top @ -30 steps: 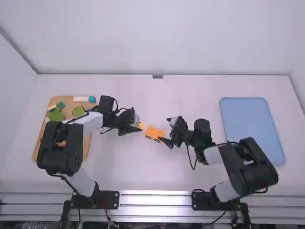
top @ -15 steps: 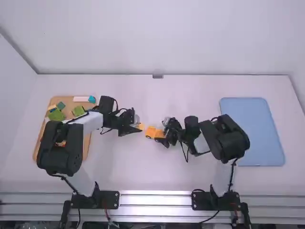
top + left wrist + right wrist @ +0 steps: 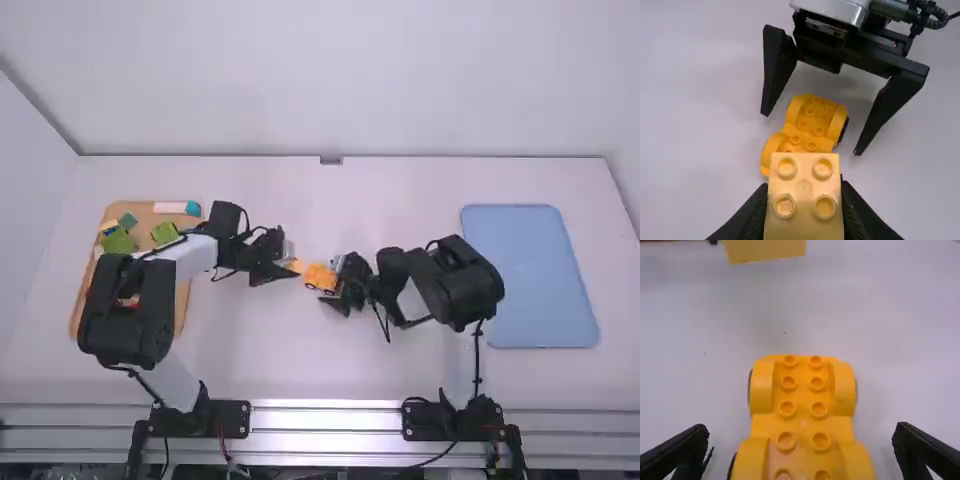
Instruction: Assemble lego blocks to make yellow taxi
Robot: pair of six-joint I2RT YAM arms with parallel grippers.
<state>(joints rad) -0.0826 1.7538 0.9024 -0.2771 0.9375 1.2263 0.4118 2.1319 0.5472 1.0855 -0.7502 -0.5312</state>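
Clock directions are for high view, 12 = away from arm bases. Chassis [image 3: 318, 278], yellow-orange, mid table, studs up. Left gripper [image 3: 288, 266] at its 10 o'clock, right gripper [image 3: 333, 284] at its 3 to 4 o'clock.

Left gripper: narrow, closed round a yellow block [image 3: 294, 265]. Left wrist view gives the grip, one finger on each side of the block, four studs on top in a square. Same view has the block overlapping the near end of the chassis; right wrist view has a clear gap between the two, so not joined. The block is held up off the table.

Right gripper: wide. Right wrist view has the chassis between the fingers, a space on both sides, no contact. It also gives two columns of studs, raised fenders along the sides and a bit of dark wheel [image 3: 750, 386]. Left wrist view backs this up: fingers spread, one on each side of the chassis.

High view adds the trays. Wooden tray [image 3: 150, 222] at the chassis's 9 o'clock, partly under the left arm [image 3: 137, 315]. In it: green block [image 3: 119, 241] at the tray's 11, another green block [image 3: 165, 232] at 1, white block [image 3: 170, 207] near 12 to 1 with a teal block [image 3: 193, 208] beside it. Blue tray [image 3: 530, 275] at the chassis's 3 o'clock.
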